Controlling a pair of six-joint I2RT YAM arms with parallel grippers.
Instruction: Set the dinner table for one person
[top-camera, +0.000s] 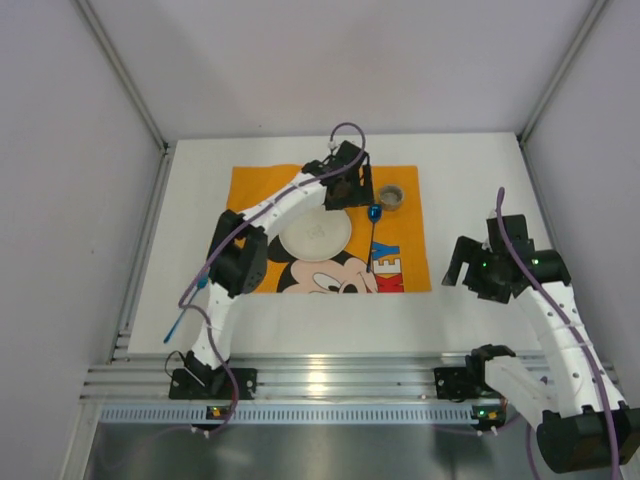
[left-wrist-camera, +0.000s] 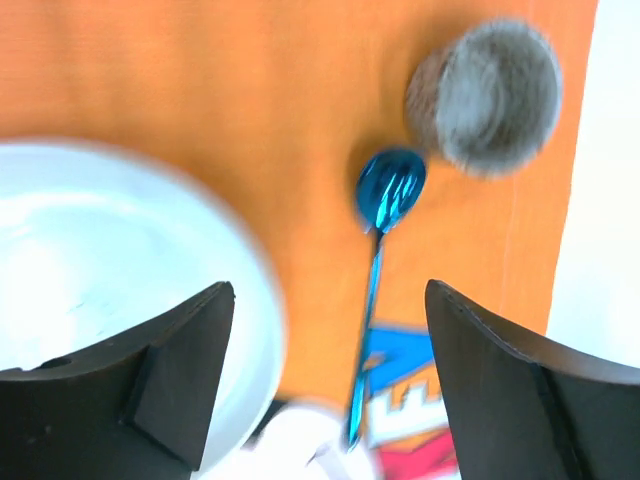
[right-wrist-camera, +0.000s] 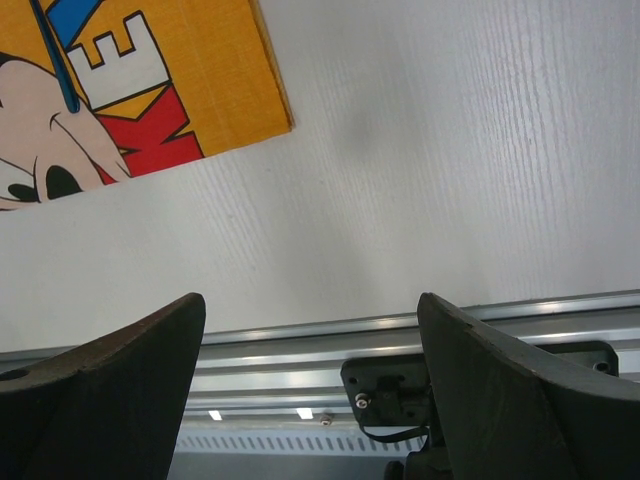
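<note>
Looking down through your left jaws, you find them spread wide and empty above the orange mat. The white plate sits at their 9 o'clock, the blue spoon lies between the tips, and a blurred grey cup is at 1 o'clock. Your right jaws are likewise parted with nothing held, over bare white worktop at the mat's 3 o'clock in the overhead view. The worktop fills the enclosure floor, its silver rail along the near edge at 6 o'clock. Plain pale walls close in at 9, 12 and 3.
</note>
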